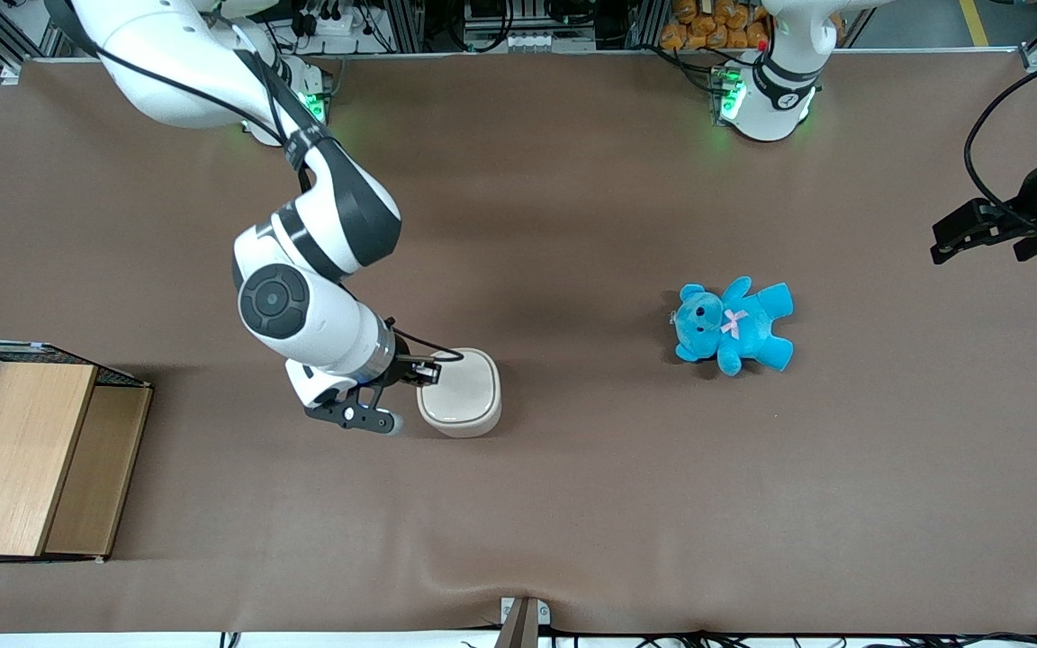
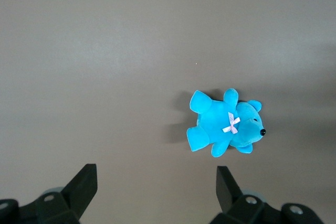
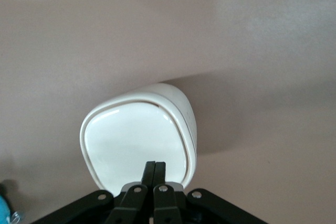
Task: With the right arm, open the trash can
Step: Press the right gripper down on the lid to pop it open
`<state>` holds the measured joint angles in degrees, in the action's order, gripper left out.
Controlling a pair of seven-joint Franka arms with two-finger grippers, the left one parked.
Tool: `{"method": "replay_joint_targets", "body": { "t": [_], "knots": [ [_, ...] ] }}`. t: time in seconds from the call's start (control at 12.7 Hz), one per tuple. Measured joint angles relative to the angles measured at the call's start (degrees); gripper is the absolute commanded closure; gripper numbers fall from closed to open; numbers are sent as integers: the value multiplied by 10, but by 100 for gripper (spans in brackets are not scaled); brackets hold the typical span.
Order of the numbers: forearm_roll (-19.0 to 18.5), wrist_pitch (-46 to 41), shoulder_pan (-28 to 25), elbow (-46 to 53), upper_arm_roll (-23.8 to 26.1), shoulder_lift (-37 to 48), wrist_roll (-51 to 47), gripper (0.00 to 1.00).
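The trash can [image 1: 463,393] is a small cream-white bin with a rounded-square lid, standing on the brown table. Its lid [image 3: 137,145] lies flat and closed. The right arm [image 1: 302,306] bends down to the bin from the working arm's end. My gripper [image 1: 427,372] is at the lid's edge on that side, and its fingers [image 3: 155,170] are pressed together over the lid's rim, shut, with nothing between them. Whether the tips touch the lid I cannot tell.
A blue teddy [image 1: 734,326] lies on the table toward the parked arm's end, also seen as the teddy [image 2: 226,124]. A wooden box with wire mesh [image 1: 28,450] stands at the working arm's end of the table.
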<state>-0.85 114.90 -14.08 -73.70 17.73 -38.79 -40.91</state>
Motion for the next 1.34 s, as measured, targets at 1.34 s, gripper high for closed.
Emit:
{"method": "replay_joint_targets", "body": {
  "t": [1.34],
  "knots": [
    [-52, 6, -24, 30, -9, -56, -3, 100]
  ]
}}
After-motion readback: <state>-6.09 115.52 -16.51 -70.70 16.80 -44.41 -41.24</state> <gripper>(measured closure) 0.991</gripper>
